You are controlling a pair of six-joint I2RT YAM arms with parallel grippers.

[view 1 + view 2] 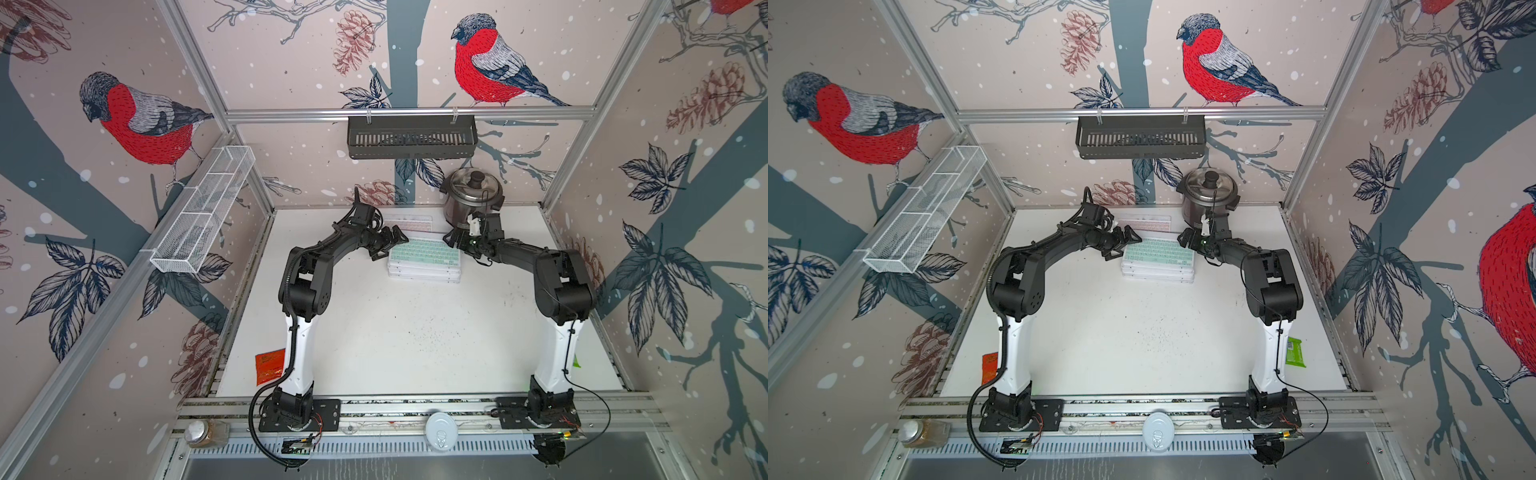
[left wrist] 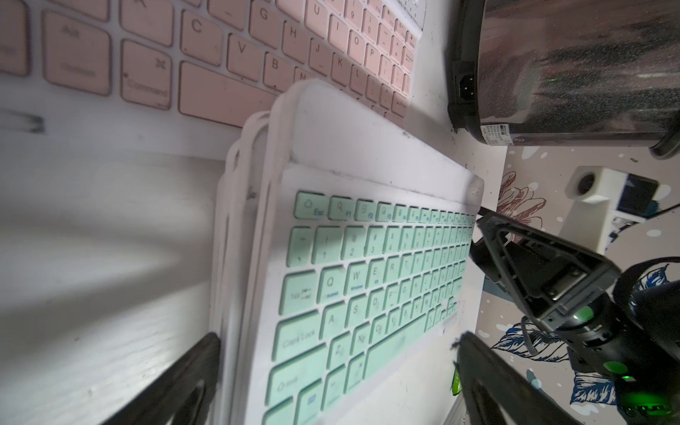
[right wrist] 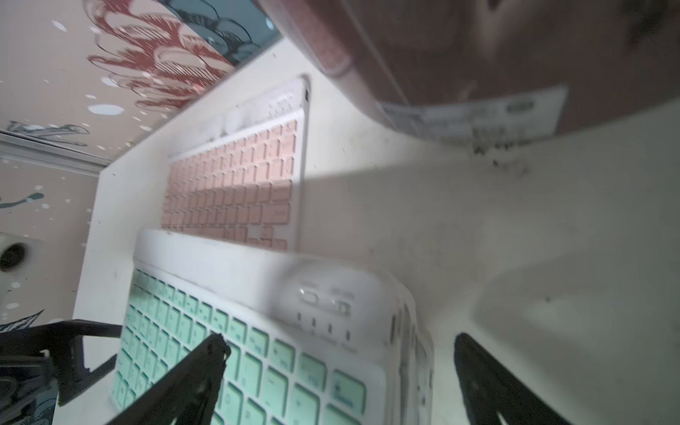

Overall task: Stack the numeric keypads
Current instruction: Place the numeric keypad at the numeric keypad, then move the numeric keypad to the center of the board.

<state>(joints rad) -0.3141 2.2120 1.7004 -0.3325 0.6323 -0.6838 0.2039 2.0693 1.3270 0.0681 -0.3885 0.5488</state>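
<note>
Keypad stack (image 1: 424,276), thin flat rectangular boards in clear-white plastic frames, lies with its short ends at the fingertips of both arms. Its top keypad (image 1: 424,252) shows mint-green keys. The left gripper (image 2: 338,338) has its black fingers (image 2: 184,379) spread wide, one on either side of the stack's end, so the boards lie between them. They hold nothing, though I cannot tell whether the one finger brushes the stack's long edge. The right gripper (image 3: 340,338) is spread just as wide and is likewise empty. One black finger (image 3: 198,371) hangs over the green keys, and its mate stands past the stack's edge above the white tabletop (image 3: 515,228). Just beyond both sets of fingertips, a pink-keyed keypad (image 1: 409,223) in a white frame lies flat and alone on the tabletop, close beside the stack. Farther out past the right fingers stands a round steel pot (image 1: 471,193) with a lid and black knob, against the back wall.
</note>
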